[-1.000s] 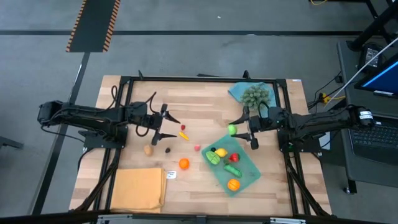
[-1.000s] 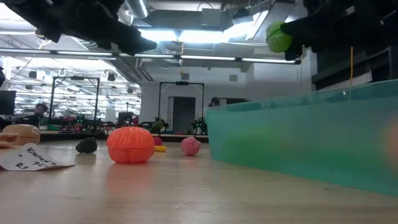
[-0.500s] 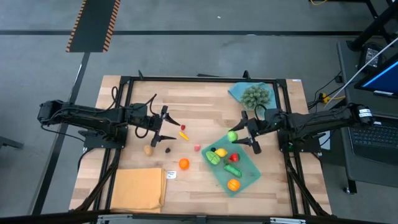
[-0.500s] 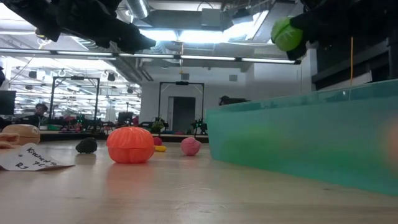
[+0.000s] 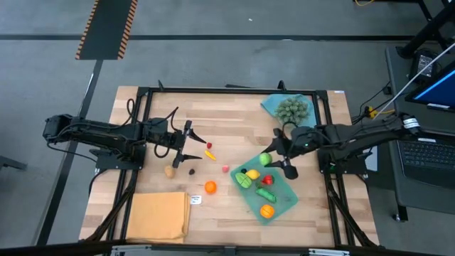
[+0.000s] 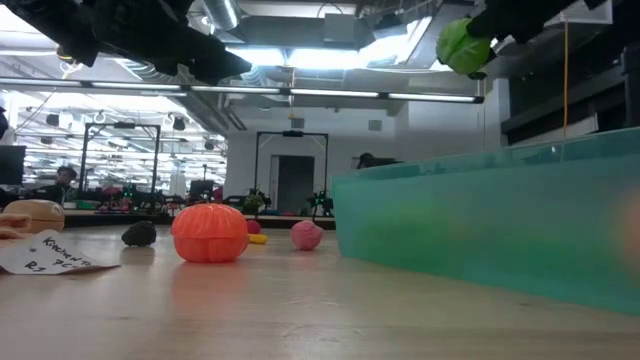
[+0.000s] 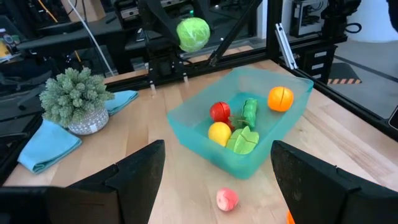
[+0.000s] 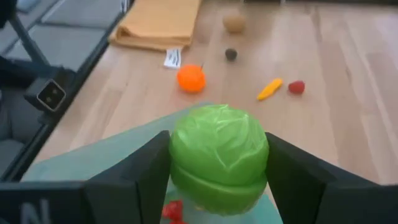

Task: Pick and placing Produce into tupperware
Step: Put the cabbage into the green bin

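The teal tupperware (image 5: 283,203) lies on the table's right half and holds several produce pieces, among them a yellow one (image 5: 252,174) and an orange one (image 5: 266,210). My right gripper (image 5: 270,158) is shut on a green cabbage-like ball (image 5: 265,158), held in the air above the tupperware's far corner (image 8: 93,162). On the bare wood to the left lie more produce: an orange (image 5: 210,187), a pink piece (image 5: 225,169), a dark piece (image 5: 192,170), a tan piece (image 5: 170,171) and a small carrot (image 5: 209,153). My left gripper (image 5: 201,148) stands open above them. My right gripper pinches the green ball's two opposite sides (image 8: 177,165) between its two fingers (image 8: 140,174). The fingers come from the table's right, slanting downward. The ball (image 6: 462,45) is lifted clear, well above the tupperware's rim (image 6: 470,165).
A spiky grey-green plant ball (image 5: 292,108) sits on a blue cloth (image 5: 270,105) at the far right. An orange-yellow cloth (image 5: 158,215) lies at the near left with a paper tag (image 5: 195,200) beside it. A black frame (image 5: 234,90) runs around the table.
My right gripper has carried the green ball toward the table's near edge at about the same height, from beyond the tupperware to above its far corner, staying shut on it. The ball stays clear of everything.
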`<move>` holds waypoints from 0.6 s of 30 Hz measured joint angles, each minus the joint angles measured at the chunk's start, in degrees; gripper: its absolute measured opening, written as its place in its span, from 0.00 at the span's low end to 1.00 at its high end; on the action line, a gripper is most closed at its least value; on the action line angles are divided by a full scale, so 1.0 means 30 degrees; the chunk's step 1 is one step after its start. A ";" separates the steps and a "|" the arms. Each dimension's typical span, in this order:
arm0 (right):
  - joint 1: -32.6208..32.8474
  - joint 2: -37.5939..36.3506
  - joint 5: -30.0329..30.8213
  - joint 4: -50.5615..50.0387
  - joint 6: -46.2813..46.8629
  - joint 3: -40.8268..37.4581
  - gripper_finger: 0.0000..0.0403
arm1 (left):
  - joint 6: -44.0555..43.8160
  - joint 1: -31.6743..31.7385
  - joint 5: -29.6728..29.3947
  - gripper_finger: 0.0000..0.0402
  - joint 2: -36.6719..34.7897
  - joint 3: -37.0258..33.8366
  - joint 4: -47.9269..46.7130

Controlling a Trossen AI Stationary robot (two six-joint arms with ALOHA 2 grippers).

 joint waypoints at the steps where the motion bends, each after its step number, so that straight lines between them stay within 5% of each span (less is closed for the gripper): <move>1: 0.0008 0.0445 0.0001 -0.0411 0.0000 0.0428 0.56 | 0.0004 0.0000 -0.0004 0.71 0.0000 0.0000 -0.0003; 18: 0.0183 0.8074 0.2210 -1.0647 0.2542 0.7954 0.56 | 0.0022 0.0000 -0.0007 0.71 0.0000 0.0000 -0.0551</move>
